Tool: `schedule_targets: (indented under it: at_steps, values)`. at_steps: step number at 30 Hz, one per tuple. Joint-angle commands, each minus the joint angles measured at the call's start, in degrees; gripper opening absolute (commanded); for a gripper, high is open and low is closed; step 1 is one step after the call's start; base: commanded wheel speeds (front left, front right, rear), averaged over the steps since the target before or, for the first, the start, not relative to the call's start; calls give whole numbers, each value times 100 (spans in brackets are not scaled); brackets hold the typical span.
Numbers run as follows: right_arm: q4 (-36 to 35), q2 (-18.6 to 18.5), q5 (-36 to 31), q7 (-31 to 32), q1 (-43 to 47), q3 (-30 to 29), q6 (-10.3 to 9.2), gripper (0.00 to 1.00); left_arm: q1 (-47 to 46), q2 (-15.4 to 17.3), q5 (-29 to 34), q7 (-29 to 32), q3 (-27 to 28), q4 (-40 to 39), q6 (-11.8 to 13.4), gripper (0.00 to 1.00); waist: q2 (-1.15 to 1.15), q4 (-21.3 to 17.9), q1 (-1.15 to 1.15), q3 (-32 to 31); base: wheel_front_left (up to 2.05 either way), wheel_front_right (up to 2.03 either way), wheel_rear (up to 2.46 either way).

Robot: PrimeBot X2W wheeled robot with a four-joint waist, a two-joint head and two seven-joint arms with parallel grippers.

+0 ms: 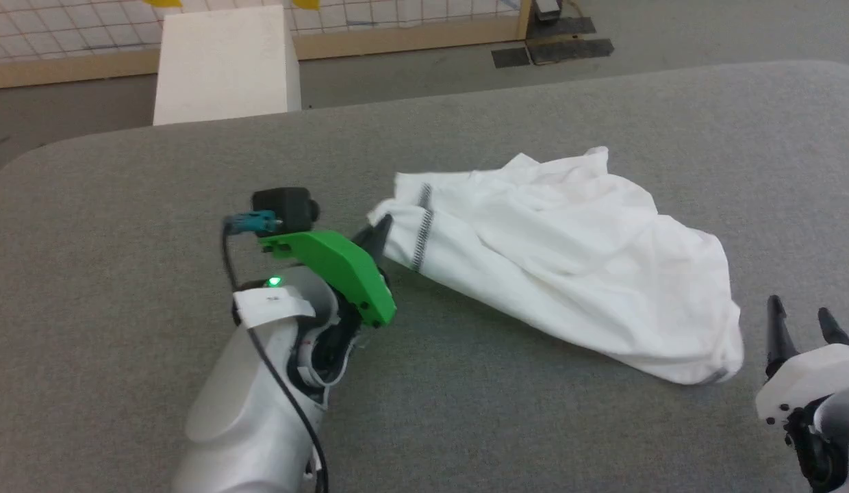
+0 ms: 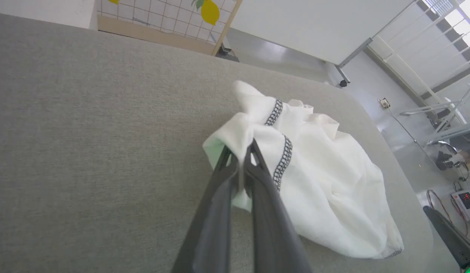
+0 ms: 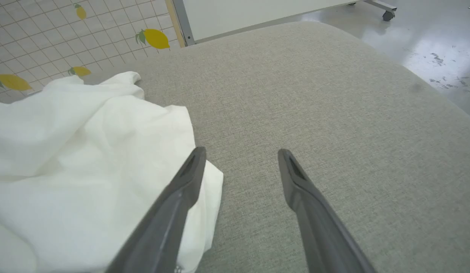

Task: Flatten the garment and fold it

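Observation:
The white garment (image 1: 568,253) lies crumpled in a long heap across the grey padded table (image 1: 123,226), with dark zigzag stitching showing near its left end. My left gripper (image 1: 382,231) is shut on that left end; in the left wrist view the garment (image 2: 326,189) has a fold pinched between the left gripper's (image 2: 240,149) two fingers. My right gripper (image 1: 801,311) stands open at the lower right, just right of the heap's near corner. In the right wrist view the right gripper (image 3: 240,155) holds nothing, and the garment (image 3: 87,159) lies under its left finger.
A rigid white box (image 1: 224,65) stands beyond the table's far left edge. Behind it runs a tiled wall (image 1: 397,17) with a wooden base strip. Bare table surface spreads left of and in front of the garment. The table's rounded right edge (image 3: 428,79) drops to the floor.

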Motion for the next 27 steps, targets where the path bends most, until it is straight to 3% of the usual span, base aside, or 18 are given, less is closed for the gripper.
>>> schedule_targets:
  at_steps: [1, 6, 13, 19, 20, 21, 22, 27]
  values:
    - [32, 10, -29, -1, 19, 86, -8, 100, -9, 75, -81, -186, 211, -102, 109, 0, 0, 344, 0, -316, 0, 0, 0]
    - [117, 10, 2, 16, 36, 344, -8, 100, 486, 386, -289, -564, 957, -514, 547, 0, 0, 662, 0, -521, 0, 0, 0]
    - [211, 10, 49, 16, 68, 610, -8, 100, 1919, 762, -480, -803, 1934, -1147, 1320, 0, 0, 982, 0, -638, 0, 0, 0]
    - [247, 10, 67, 34, 129, 668, -8, 100, 3017, 681, -658, -666, 2218, -1313, 1682, 0, 0, 1117, 0, -680, 0, 0, 0]
    - [259, 10, 72, 40, 138, 679, -8, 100, 3141, 654, -713, -597, 2217, -1296, 1685, 4, 0, 1131, 0, -688, 0, 0, 0]
    - [269, 10, 74, 44, 144, 686, -8, 100, 3202, 595, -808, -540, 2219, -1309, 1652, 45, 0, 1145, 0, -691, 0, 0, 0]
    - [281, 10, 72, 47, 150, 693, -8, 100, 3236, 524, -925, -520, 2239, -1358, 1587, 100, 0, 1163, 0, -692, 0, 0, 0]
    - [314, 10, 41, 140, 143, 819, -8, 100, 3117, 546, -964, -976, 2369, -1696, 1200, 100, 0, 1215, 0, -725, 0, 0, 0]
